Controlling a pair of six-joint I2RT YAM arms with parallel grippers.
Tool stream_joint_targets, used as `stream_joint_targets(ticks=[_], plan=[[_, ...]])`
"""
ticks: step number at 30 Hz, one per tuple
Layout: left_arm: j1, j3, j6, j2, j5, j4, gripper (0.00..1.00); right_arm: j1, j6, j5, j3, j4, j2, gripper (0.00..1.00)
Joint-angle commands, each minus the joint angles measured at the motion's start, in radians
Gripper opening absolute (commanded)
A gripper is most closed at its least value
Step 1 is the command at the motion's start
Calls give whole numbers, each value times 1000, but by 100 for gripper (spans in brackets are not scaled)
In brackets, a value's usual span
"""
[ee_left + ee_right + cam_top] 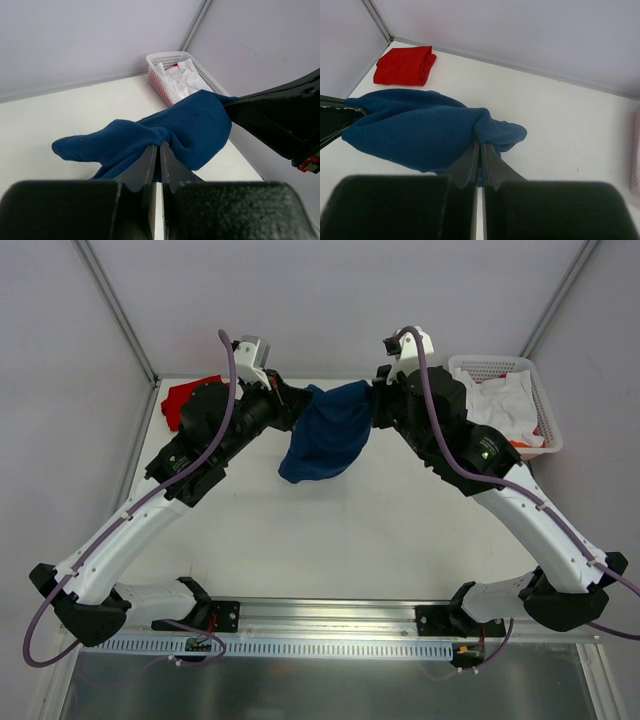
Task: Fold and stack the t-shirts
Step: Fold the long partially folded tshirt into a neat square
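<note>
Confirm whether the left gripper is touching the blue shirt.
Touching. The left wrist view shows the left gripper shut on a fold of the blue shirt, with the cloth bunched right at its fingertips.

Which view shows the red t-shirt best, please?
The right wrist view: the red t-shirt lies folded, wholly unobstructed. The top view shows only part, behind the left arm; the left wrist view misses it.
</note>
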Motion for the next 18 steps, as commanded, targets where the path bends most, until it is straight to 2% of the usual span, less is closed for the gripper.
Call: stream_joint_targets(ticks=[1, 5, 6, 9, 12, 15, 18], plan=[[-9, 69, 46, 4, -7, 46, 0, 6, -46, 29, 55, 17, 12, 0], [-24, 81, 68, 3, -59, 37, 0, 7, -48, 32, 44, 26, -7, 0], [-30, 85, 68, -2, -18, 29, 0, 13, -48, 30, 50, 18, -7, 0], [-41, 73, 74, -16, -59, 40, 0, 24, -61, 56, 0, 67, -40, 0], [-64, 70, 83, -54, -27, 57, 0, 53, -81, 69, -5, 62, -56, 0], [-78, 110, 115, -70, -50, 63, 0, 59, -103, 76, 9, 96, -79, 0], [-78, 161, 122, -92, -16, 67, 0, 78, -147, 62, 31, 121, -103, 0]])
